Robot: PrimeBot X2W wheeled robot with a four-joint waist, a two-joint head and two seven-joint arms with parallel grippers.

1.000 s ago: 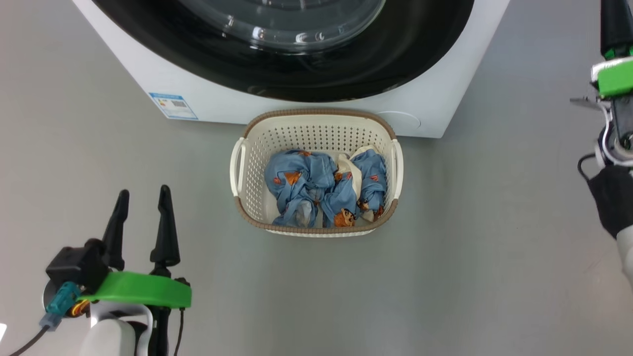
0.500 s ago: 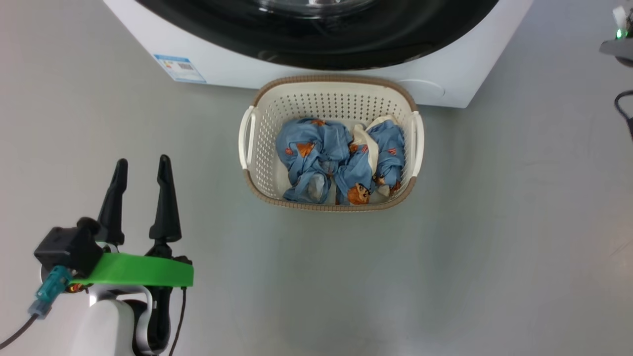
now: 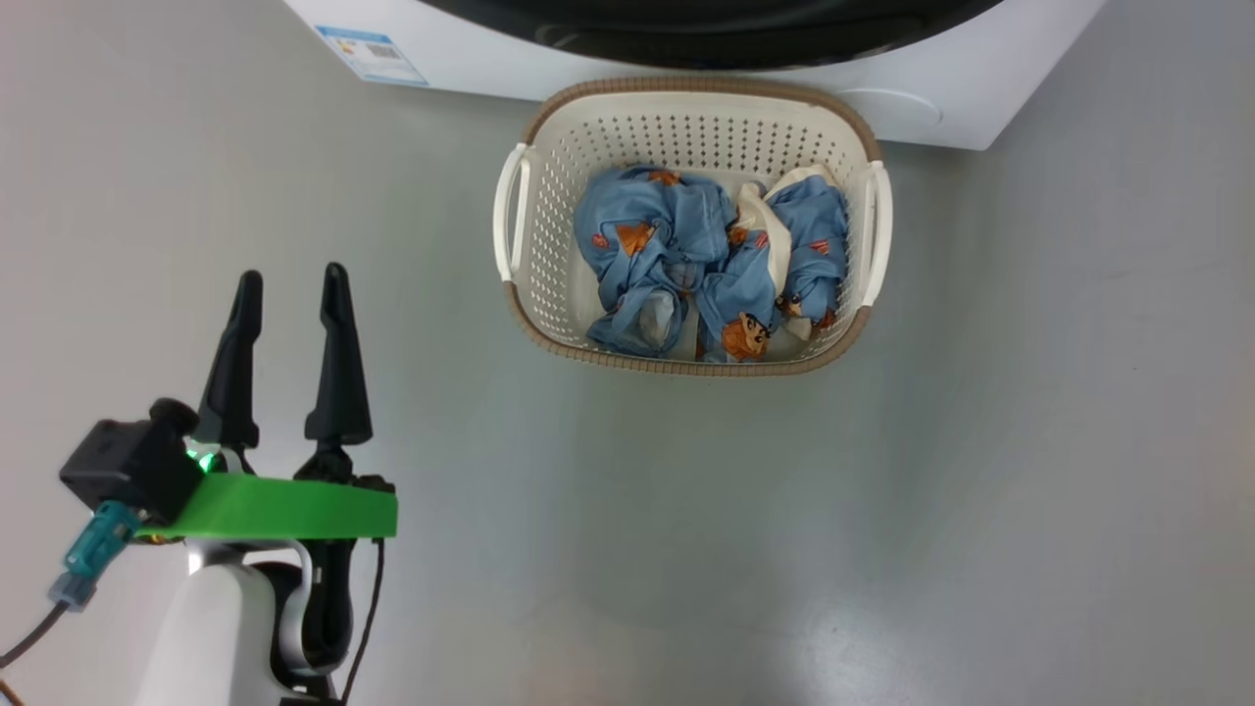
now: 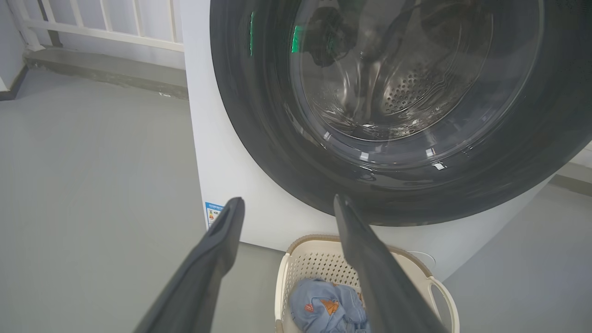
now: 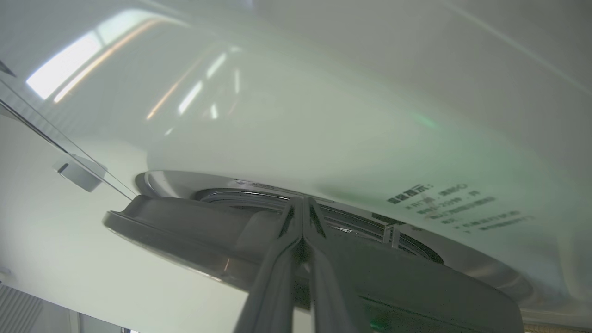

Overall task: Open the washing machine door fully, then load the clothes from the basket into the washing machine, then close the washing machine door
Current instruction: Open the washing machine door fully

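My right gripper (image 5: 303, 206) has its fingers pinched together, nothing between them, tips at the washing machine door (image 5: 185, 231) rim, ready to pry it, I judge. My left gripper (image 3: 292, 279) hangs spread and empty, kept aside; the clothes (image 3: 647, 245) sit in the basket (image 3: 627, 137).

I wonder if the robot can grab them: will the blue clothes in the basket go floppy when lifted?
Probably floppy: the clothes lie crumpled in the basket, so they would likely droop and dangle. They look bunched together, so lifting one may drag another along. Likely light, being thin fabric.
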